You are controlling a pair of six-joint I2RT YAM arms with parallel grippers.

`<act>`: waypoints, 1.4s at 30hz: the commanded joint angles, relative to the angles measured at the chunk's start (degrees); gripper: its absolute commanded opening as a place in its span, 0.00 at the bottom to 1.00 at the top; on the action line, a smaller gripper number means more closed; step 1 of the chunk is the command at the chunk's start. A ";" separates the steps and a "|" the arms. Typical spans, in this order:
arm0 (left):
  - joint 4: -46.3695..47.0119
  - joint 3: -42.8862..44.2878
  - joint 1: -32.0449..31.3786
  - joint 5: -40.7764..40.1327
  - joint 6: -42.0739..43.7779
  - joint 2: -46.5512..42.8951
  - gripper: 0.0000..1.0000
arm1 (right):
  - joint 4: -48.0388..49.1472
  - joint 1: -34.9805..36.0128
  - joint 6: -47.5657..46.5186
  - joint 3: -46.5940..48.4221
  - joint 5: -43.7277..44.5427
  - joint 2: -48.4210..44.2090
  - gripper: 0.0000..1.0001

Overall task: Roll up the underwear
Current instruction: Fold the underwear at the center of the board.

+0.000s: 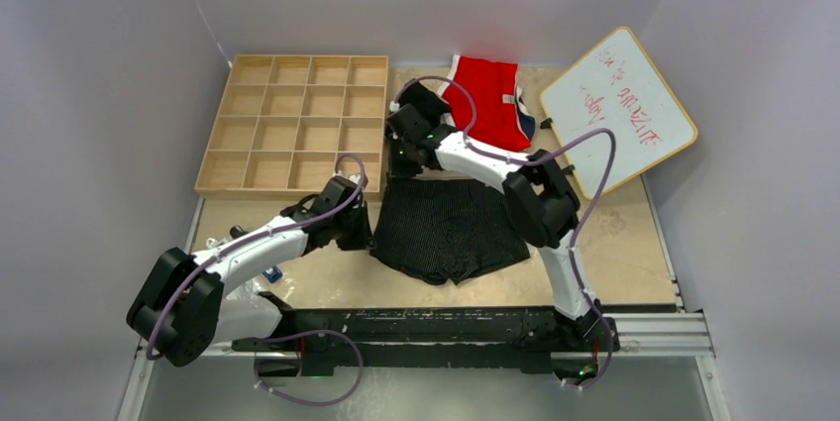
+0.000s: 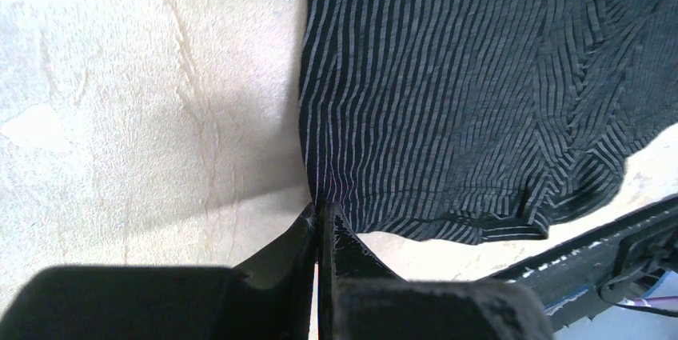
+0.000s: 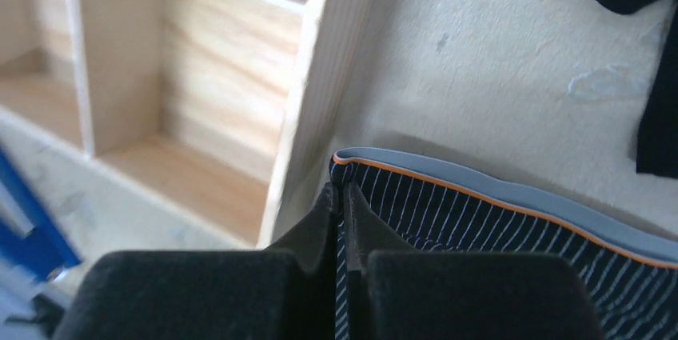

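left tool (image 2: 321, 210) clamped on underwear (image 1: 451, 228) side edge; right tool (image 3: 342, 192) clamped on waistband (image 3: 512, 200) corner beside wooden tray (image 1: 297, 124).

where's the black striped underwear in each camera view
Top external: black striped underwear lies at the centre of the picture.
Left wrist: it fills the upper right.
Right wrist: bottom right, grey orange-trimmed waistband on top.
Shared landmark: the beige table, in all three views; the wooden tray shows in the top and right wrist views.
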 commanded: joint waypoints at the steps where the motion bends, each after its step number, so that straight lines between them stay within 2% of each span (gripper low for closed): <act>1: -3.62 4.77 -0.21 -0.93 2.23 -3.85 0.00 | 9.40 -3.37 2.14 -6.58 -9.42 -10.32 0.00; 6: -5.69 7.00 -0.19 1.73 4.05 -6.80 0.00 | 18.48 -7.84 6.14 -15.66 -19.49 -15.37 0.00; 9: -4.27 8.46 -0.29 9.43 7.12 -7.98 0.00 | 23.22 -10.48 7.44 -20.13 -23.75 -17.00 0.00; 12: -2.46 10.36 -2.04 13.87 6.69 -8.76 0.00 | 25.18 -13.22 6.90 -22.77 -26.51 -17.88 0.00; 16: 0.76 13.13 -3.81 16.02 2.67 -7.19 0.00 | 27.31 -17.65 6.14 -25.82 -31.55 -18.73 0.00; 21: 3.68 17.88 -8.04 14.56 -0.01 -1.19 0.00 | 30.54 -22.80 5.50 -30.60 -37.84 -20.15 0.00; 35: 7.45 33.82 -18.04 14.84 -1.03 20.50 0.00 | 25.08 -36.43 -4.71 -37.41 -45.19 -25.23 0.00; 39: 7.90 38.11 -19.91 14.98 -1.16 25.29 0.00 | 21.58 -39.22 -8.04 -37.74 -44.15 -25.60 0.00; 42: 7.92 40.18 -20.64 15.34 -1.01 28.03 0.00 | 18.03 -40.33 -10.19 -38.33 -39.54 -26.99 0.00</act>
